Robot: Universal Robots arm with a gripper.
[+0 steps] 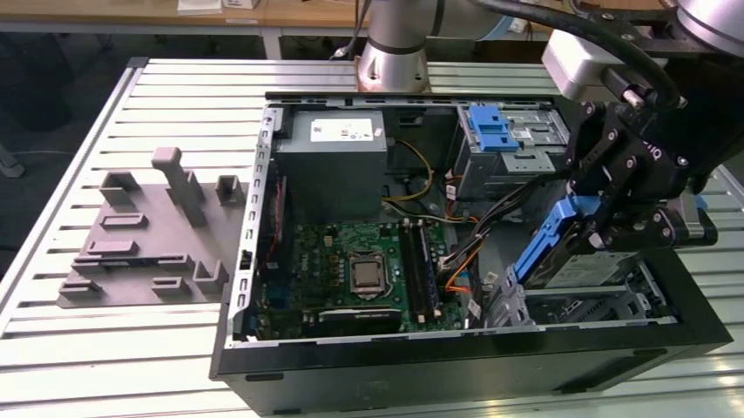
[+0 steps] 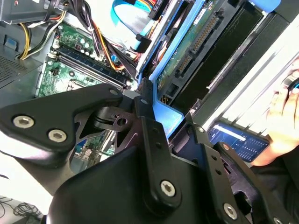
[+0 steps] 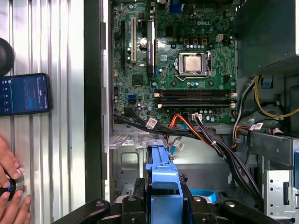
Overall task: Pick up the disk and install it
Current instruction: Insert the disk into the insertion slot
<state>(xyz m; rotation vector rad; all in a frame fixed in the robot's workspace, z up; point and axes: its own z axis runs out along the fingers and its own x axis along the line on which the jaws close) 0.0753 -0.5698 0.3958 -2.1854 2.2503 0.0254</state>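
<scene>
**STATUS.** 1 arm. The gripper [image 1: 607,228] sits at the exterior view's right, mid-height, over the front end of the PC case [image 1: 465,361]. Jaws stand narrow, clamped on the disk [image 1: 566,254]. In the first wrist view the blue rail frame [image 3: 163,175] sits gripped between the 2 jaws.

**DISK POSN.** The disk is off the table [image 1: 117,348] and tilted up on edge. Its blue rail faces the exterior view's left and its silver face points toward the lower right. It hangs just above the metal drive cage [image 1: 598,300] in the lower-right corner of the case, not yet seated.

**RISKS (est.)**
1. Cable snag. The cable bundle [image 1: 494,213] runs just beside the disk, and the orange/black leads [image 3: 205,135] cross near the cage. A lead could get pinched under the rail.
2. Jam. The disk is tilted w.r.t. the cage. If it enters w/o levelling, the rail may bind on a sheet-metal edge.
3. Slip. The grip appears to sit near 1 end of the disk. A side load from contact could rotate the disk in the jaws.
4. Person. A hand [image 3: 8,186] rests on the table beside a phone [image 3: 24,93], just outside the case wall. That is close to the arm's working zone.
</scene>
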